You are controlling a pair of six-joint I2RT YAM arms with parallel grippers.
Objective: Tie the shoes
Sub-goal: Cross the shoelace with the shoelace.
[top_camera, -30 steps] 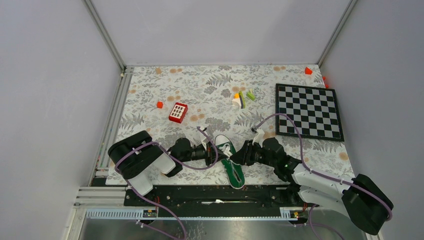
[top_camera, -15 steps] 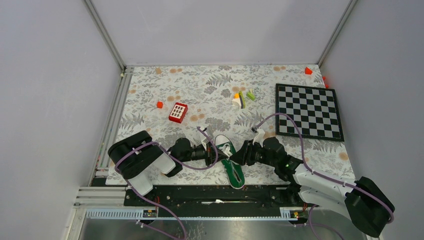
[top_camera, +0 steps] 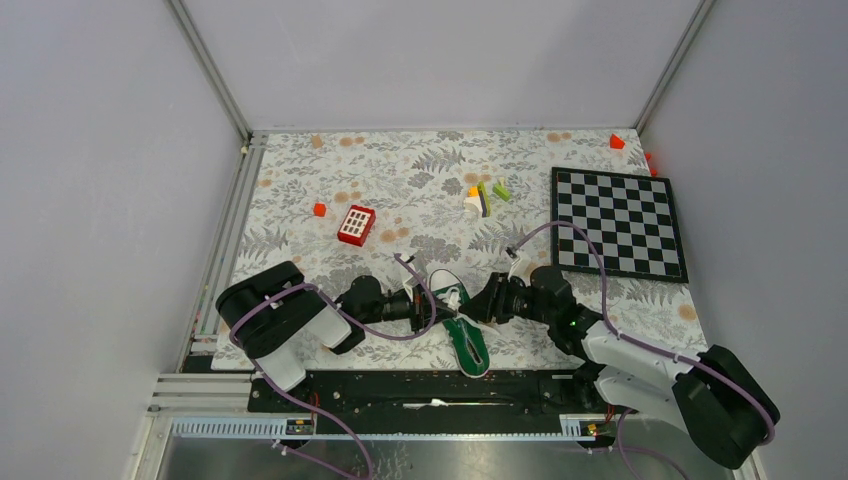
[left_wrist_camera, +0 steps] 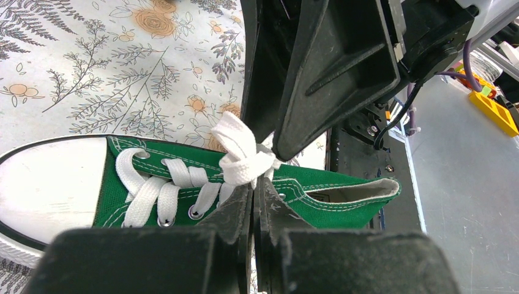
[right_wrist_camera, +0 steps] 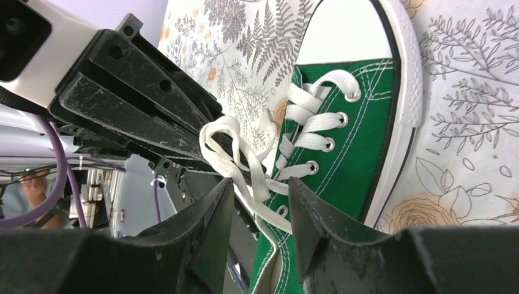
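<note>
- Green canvas sneaker (top_camera: pixel 466 338): lies at the near edge of the table (top_camera: pixel 300 190), between both grippers, heel nearest, white toe cap (left_wrist_camera: pixel 43 177) pointing away
- Left gripper (left_wrist_camera: pixel 254 195): jaws pressed together, pinching a bunched loop of white laces (left_wrist_camera: pixel 243 158) above the tongue
- Right gripper (right_wrist_camera: pixel 260 184): jaws half parted, one lace strand lying between them, unclamped
- Step, as judged: knot being formed; next, the right jaws should close on that strand and draw it outward
- Condition: eyelets threaded, knot loose
</note>
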